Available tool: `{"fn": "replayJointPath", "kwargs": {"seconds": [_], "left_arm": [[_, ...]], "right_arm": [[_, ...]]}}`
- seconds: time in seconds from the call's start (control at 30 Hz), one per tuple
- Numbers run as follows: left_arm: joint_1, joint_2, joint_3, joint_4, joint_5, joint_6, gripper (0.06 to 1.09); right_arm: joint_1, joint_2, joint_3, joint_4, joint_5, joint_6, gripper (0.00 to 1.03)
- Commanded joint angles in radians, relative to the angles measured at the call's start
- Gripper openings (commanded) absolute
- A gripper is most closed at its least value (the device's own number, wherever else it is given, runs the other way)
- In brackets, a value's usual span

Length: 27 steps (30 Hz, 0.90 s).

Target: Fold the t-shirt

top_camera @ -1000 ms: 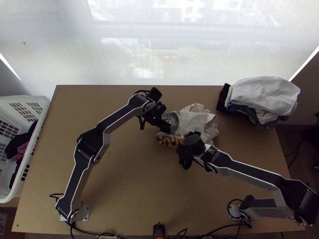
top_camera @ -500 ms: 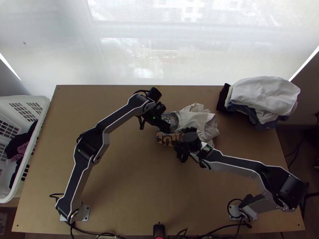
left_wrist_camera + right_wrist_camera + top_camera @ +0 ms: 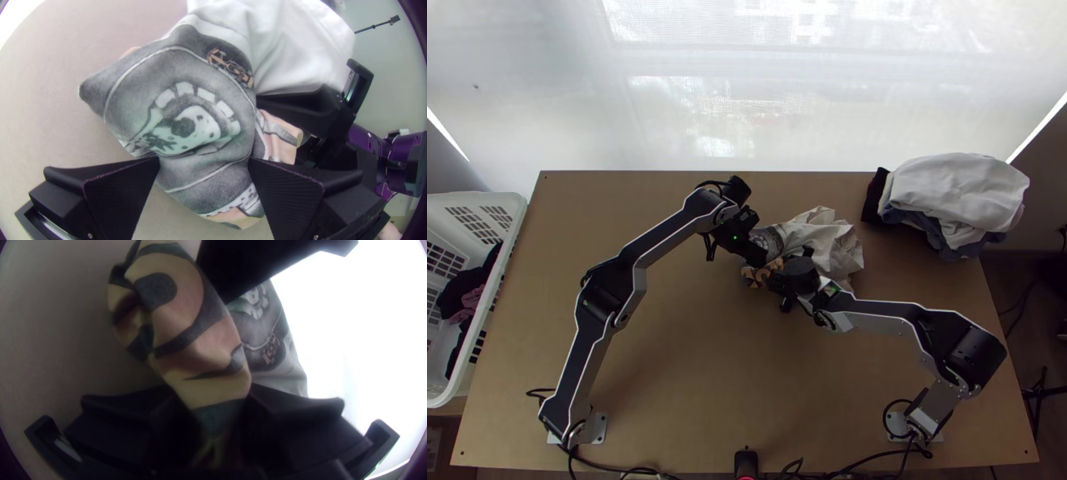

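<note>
Looking from the near edge of the worktop (image 3: 659, 344), we first meet a small black device (image 3: 746, 462) at its middle. Farther in, right of centre, the right end effector (image 3: 776, 278) is clamped on the orange-and-dark printed part of the t-shirt (image 3: 827, 236) — in the right wrist view the cloth bulges beyond its fingers and narrows between them. Just beside it, we see the left end effector (image 3: 760, 254) over the grey print, its fingers apart with cloth showing between them. The shirt lies bunched and creased on the worktop, its white part spreading to the right of both end effectors. Off to the left we have a white basket (image 3: 517, 220) with dark and pink clothes (image 3: 463, 292) inside. Toward the far right corner sits a pile of clothes (image 3: 955, 192) — white on top, blue and black below. A bright window (image 3: 747, 88) stands behind.
</note>
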Motion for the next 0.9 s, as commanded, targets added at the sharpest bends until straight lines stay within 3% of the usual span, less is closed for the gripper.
{"fn": "replayJointPath", "kwargs": {"seconds": [0.0,0.53,0.87], "left_arm": [[0.001,-0.02,0.001,-0.015,0.002,0.002,1.04],[0.276,-0.439,-0.12,-0.101,0.004,-0.009,1.04],[0.478,-0.67,-0.402,-0.072,0.004,-0.018,1.04]], "right_arm": [[-0.004,0.03,0.012,-0.006,0.0,0.0,0.03],[-0.029,-0.349,0.053,-0.113,0.021,0.113,0.03],[-0.218,-0.51,0.228,-0.247,0.038,0.124,0.03]]}}
